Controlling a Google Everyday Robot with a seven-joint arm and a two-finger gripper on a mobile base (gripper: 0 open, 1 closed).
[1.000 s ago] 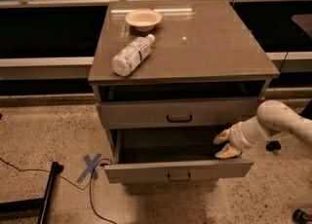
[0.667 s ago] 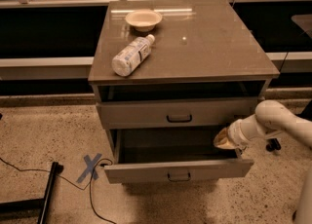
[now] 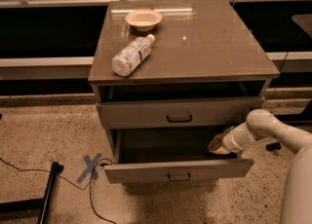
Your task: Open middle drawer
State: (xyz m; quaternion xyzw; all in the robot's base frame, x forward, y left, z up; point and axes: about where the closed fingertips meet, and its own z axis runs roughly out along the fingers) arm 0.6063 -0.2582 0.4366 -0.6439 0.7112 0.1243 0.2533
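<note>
Middle drawer (image 3: pixel 141 173): stands far out toward the near side, below the top drawer (image 3: pixel 146 114); the task looks nearly done.
Gripper (image 3: pixel 220 145): at the drawer's right end, just behind its front, likely placed there to push it outward; closed.

Glossy cabinet top (image 3: pixel 209 43) reflects light; the plastic bottle (image 3: pixel 130 56) looks smooth; the gripper (image 3: pixel 218 146), smooth pale plastic, sits at the matt middle drawer (image 3: pixel 146 172)'s right end.
</note>
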